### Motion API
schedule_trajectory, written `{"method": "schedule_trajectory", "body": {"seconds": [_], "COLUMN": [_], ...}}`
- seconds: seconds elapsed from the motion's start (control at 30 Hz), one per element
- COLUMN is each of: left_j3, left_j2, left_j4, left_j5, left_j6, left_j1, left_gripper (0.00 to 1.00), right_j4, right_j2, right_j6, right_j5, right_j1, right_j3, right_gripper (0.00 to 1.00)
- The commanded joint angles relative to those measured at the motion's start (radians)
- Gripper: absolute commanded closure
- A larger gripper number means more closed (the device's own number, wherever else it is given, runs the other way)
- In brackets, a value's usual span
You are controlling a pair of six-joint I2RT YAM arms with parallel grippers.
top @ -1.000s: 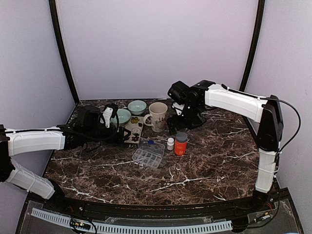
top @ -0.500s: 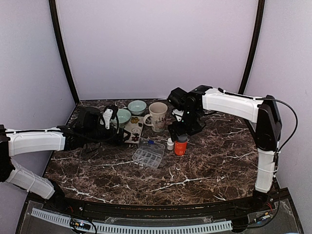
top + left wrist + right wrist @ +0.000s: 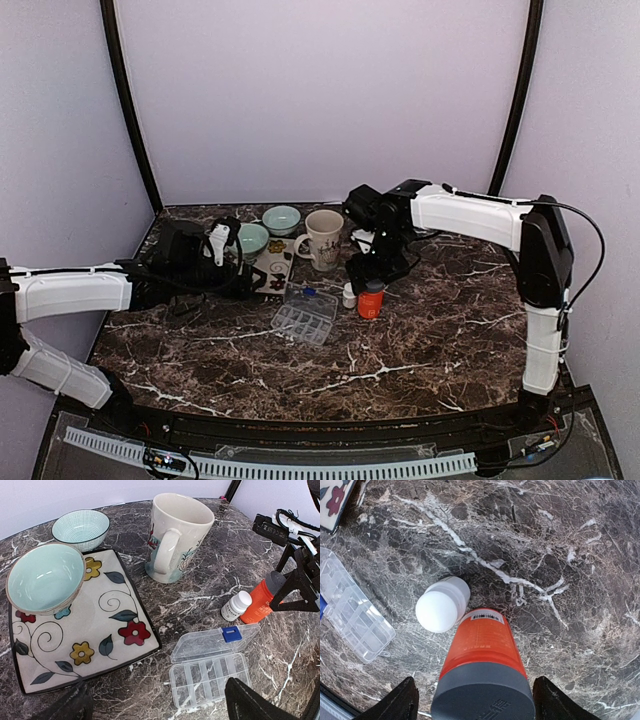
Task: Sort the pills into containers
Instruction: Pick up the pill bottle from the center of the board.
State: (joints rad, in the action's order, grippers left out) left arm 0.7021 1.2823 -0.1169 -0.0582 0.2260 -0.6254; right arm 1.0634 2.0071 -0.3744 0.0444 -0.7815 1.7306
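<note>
Right gripper (image 3: 476, 700) sits over the orange bottle (image 3: 482, 640). Its jaws are wide, one on each side of the grey cap, with a gap showing only on the left side, so nothing is gripped yet. The bottle stands upright on the marble table (image 3: 580, 580), touching or nearly touching the small white bottle (image 3: 442, 604). The clear pill organiser (image 3: 207, 672) lies just beside them with its lid open. No loose pills are visible (presumably they're inside the bottles).

Step in hand looks like grasping the orange bottle. Centre the jaws on the cap or just below it and close evenly. Watch the finger on the white bottle's side, since it could knock that bottle over. Lift straight up.

Left gripper (image 3: 157, 707) hangs fully open and empty near the floral plate (image 3: 75, 630).
</note>
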Motion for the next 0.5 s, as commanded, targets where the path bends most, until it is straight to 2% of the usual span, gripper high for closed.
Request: {"method": "schedule_trajectory", "body": {"seconds": [0.0,0.2,0.47], "left_j3": [-0.01,-0.009,0.002], "left_j2": [-0.035,-0.034,-0.02], "left_j4": [0.001,0.006,-0.003], "left_j5": [0.014,0.013,0.006], "left_j6": [0.008,0.01,0.012], "left_j1": [0.004,0.004,0.004], "left_gripper": [0.05,0.06,0.06], "right_j4": [-0.024,-0.035,-0.052], "right_j2": [0.024,0.034,0.016], "right_j6": [0.013,0.022,0.028], "right_j5": [-0.027,-0.041,-0.043], "right_j1": [0.014,0.023,0.031], "right_j3": [-0.003,-0.016,-0.058], "right_gripper": [0.23,0.36,0.67]}}
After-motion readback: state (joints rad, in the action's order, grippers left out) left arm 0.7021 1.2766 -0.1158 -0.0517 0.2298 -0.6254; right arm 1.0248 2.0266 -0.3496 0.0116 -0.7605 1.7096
